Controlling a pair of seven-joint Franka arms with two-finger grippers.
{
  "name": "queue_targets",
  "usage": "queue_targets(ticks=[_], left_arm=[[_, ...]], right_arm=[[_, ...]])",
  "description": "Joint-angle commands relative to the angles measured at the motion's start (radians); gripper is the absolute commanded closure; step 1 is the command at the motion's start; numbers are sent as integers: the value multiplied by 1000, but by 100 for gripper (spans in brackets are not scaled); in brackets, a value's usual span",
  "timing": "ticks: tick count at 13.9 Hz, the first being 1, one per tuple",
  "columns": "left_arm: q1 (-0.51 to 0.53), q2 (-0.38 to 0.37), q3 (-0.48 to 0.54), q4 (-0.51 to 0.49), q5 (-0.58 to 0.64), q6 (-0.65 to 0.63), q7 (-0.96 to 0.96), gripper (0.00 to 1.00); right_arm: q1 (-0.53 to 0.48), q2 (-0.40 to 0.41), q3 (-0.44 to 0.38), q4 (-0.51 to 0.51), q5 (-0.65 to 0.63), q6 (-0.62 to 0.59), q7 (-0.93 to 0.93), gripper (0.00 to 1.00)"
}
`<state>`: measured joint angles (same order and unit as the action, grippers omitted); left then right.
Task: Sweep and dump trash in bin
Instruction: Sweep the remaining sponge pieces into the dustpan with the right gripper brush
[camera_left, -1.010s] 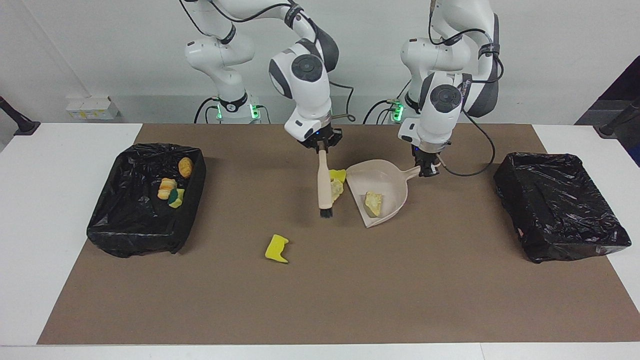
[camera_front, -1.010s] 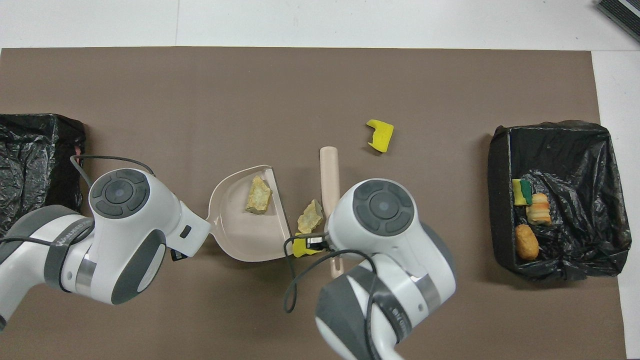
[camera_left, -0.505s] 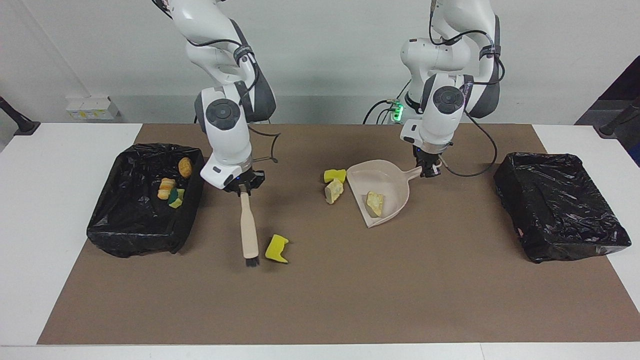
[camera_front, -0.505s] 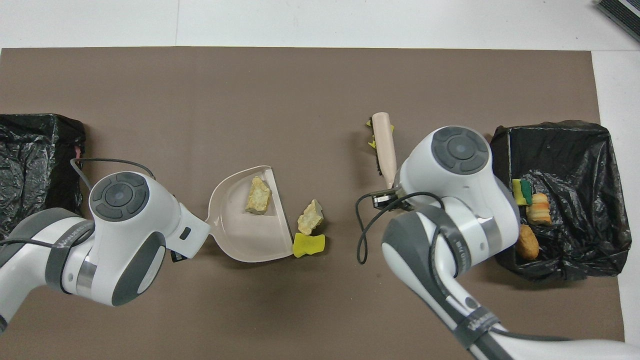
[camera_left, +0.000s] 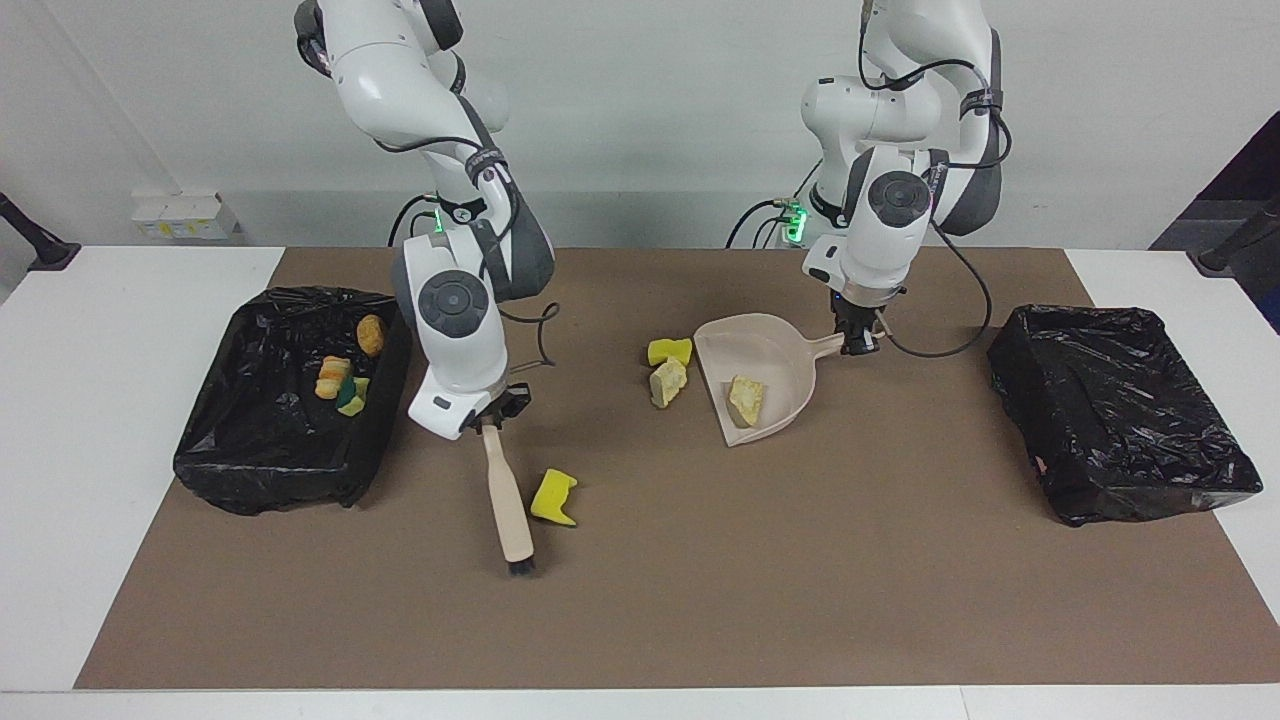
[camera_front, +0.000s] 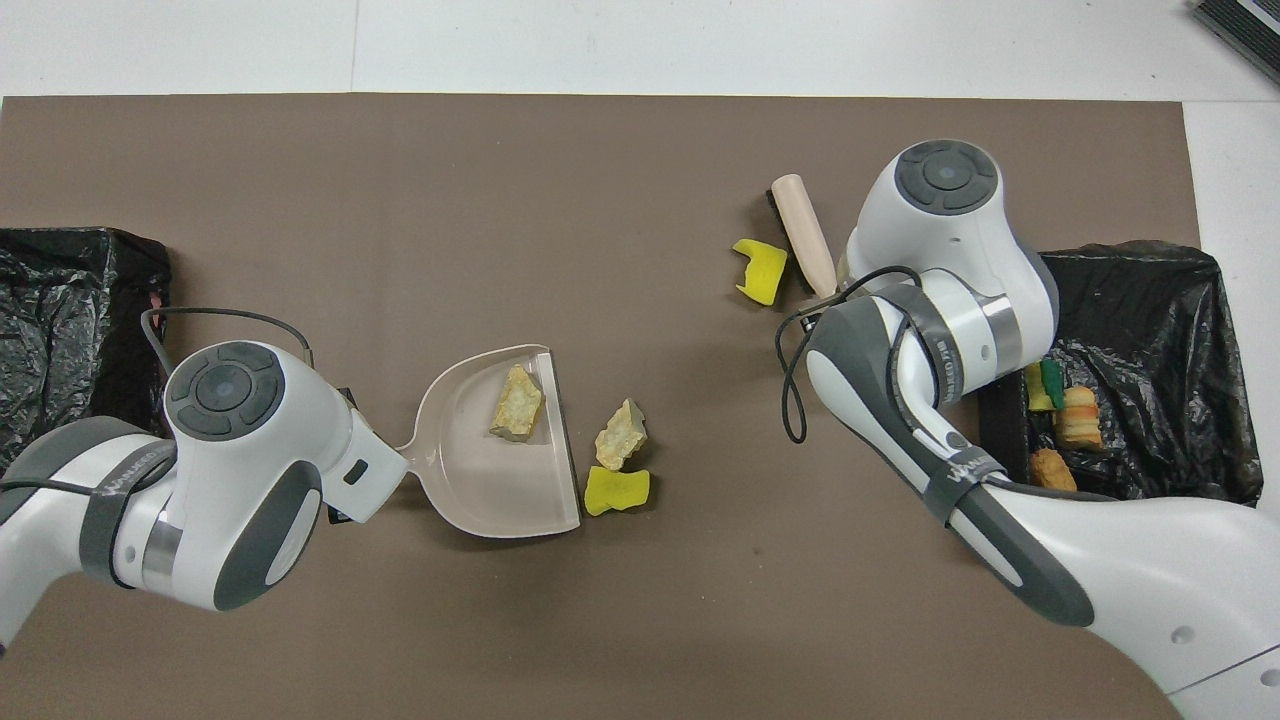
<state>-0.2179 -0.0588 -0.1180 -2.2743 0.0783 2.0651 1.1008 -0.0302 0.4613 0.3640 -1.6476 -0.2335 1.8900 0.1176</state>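
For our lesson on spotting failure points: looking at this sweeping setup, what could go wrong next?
1. The brush sits beside the lone yellow scrap, well apart from the dustpan; a long sweep may scatter it.
2. Two scraps lie against the dustpan's edge and could get pushed around its rim.
3. The chunk in the pan lies near the lip and may slide out when lifted.

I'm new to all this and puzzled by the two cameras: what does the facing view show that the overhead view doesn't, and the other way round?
Only the facing view shows the robots' bases, the wall and the right gripper holding the brush, plus the whole empty bin.

Both views show the mat's edge farthest from the robots; in the overhead view the arm hides that gripper.

Both show the dustpan held by the left gripper, a scrap inside it, two scraps beside it, and one by the brush.
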Motion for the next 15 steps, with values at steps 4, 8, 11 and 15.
queue_targets(ticks=[4,8,11,15], left_arm=[[6,-62,0,-80,-6,15,67,100],[2,-61,0,-77,-6,15,50,100],[2,-59,0,-74,-6,13,45,100],[5,-56,0,-70,-6,12,42,100]], right_arm=[[125,-71,23,-110,156,-9,173,100],[254,-153,24,-219,258,35,266,100],[366,-210,23,-280,353,63,371,100],[498,-233,23,-304,431,187,549,100]])
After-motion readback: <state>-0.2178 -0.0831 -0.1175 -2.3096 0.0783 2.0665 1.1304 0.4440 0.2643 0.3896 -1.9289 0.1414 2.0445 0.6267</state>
